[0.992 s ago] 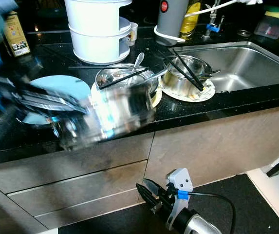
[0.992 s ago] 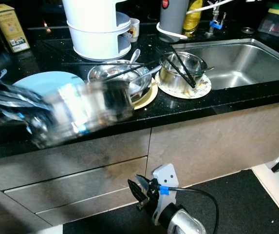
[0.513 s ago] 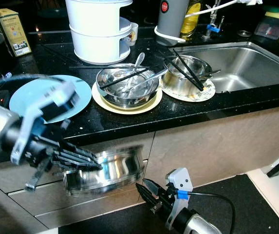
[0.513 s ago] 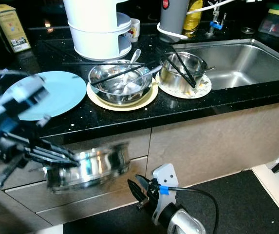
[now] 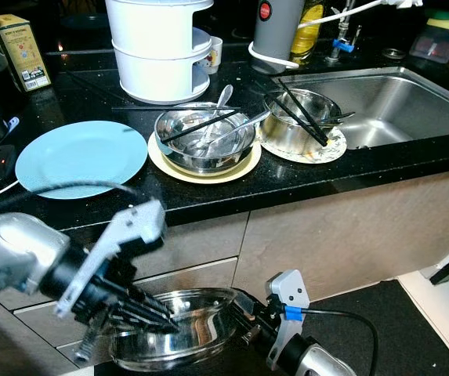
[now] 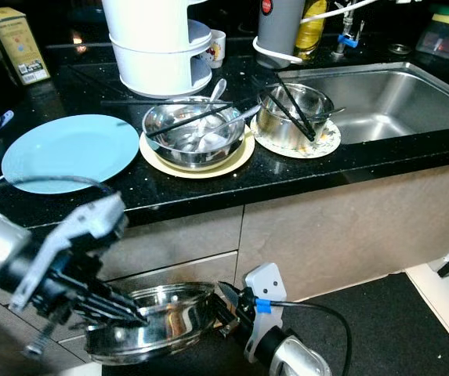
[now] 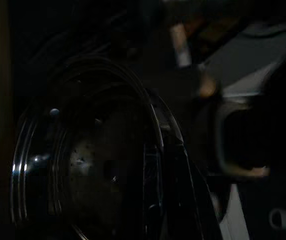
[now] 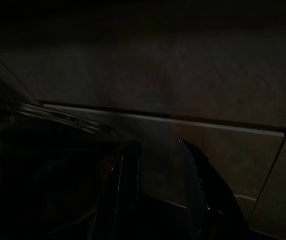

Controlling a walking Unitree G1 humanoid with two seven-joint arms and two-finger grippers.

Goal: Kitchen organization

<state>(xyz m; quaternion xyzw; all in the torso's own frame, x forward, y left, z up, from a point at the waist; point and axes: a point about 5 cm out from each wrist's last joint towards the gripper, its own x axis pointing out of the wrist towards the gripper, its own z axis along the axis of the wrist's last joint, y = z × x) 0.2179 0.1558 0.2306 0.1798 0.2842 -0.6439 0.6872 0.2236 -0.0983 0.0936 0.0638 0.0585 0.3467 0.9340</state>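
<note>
Low in front of the drawer fronts [image 5: 177,270], the left gripper [image 5: 150,313] is clamped on the rim of a steel bowl [image 5: 179,327], held level below the black counter [image 5: 287,176]. Just beside the bowl on its far side, the right gripper [image 5: 244,312] hangs with its fingers a little apart, grasping nothing. Up above sit a blue plate [image 5: 81,158] and a yellow-green carton [image 5: 20,53]; its print is too small to read.
</note>
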